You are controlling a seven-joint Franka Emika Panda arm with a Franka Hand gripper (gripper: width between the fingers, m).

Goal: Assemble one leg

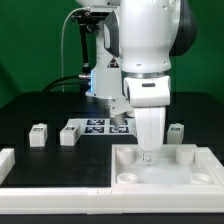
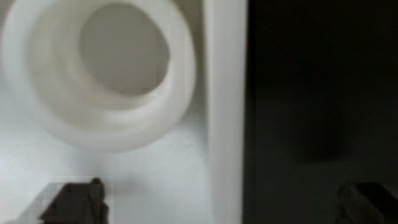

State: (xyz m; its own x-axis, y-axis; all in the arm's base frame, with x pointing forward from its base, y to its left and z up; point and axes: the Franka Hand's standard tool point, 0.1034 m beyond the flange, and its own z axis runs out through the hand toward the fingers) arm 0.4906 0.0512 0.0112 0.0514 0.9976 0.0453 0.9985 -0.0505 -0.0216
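The large white square part (image 1: 165,170) with round corner sockets lies at the front right of the exterior view. My gripper (image 1: 148,150) is down at its far edge. In the wrist view one round socket (image 2: 107,70) fills the upper left of the frame, and the part's straight edge runs between my fingertips. One fingertip (image 2: 75,200) is over the white part, the other over the dark table. The gripper (image 2: 219,205) is open and holds nothing. Two legs (image 1: 38,135) (image 1: 68,135) stand at the exterior view's left, and a third leg (image 1: 176,130) stands at its right.
The marker board (image 1: 95,127) lies flat behind the legs, partly hidden by my arm. A white raised border (image 1: 12,165) runs along the front left of the black table. Cables and a stand rise at the back.
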